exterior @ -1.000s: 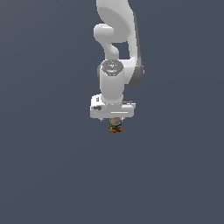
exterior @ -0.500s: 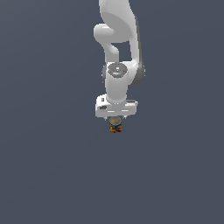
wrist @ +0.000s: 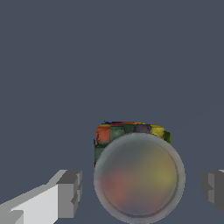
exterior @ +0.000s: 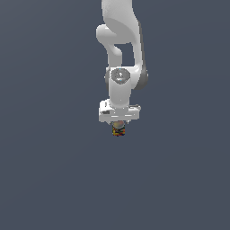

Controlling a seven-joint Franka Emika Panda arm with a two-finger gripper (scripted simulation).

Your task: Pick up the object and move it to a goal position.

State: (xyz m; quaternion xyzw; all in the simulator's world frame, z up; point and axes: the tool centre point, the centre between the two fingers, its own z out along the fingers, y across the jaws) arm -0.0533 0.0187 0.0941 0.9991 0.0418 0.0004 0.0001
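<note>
Biggest thing here is the white Panda arm [exterior: 120, 54], dropping straight down from 12 o'clock in the exterior view against a plain grey-blue backdrop. At its lower end sits the wide white gripper [exterior: 118, 131], pointed straight down.

Right under the gripper's body, at its 6 o'clock, is the object [exterior: 118, 130]: a little speckled jar in red, yellow and orange, way narrower than the gripper. It stands upright, long axis vertical, in line with the arm, pale top up against the underside of the hand.

The wrist view looks straight down its axis, so the object [wrist: 139, 175] shows as a big pale, frosted round lid with the colourful patchy wall peeking out at about 12 o'clock. One grey fingertip [wrist: 70, 193] sits off at its 9 o'clock and the other at 3 o'clock, each with a visible gap to the lid. So the jaws stand wide, jar between them, not clamped on it.
</note>
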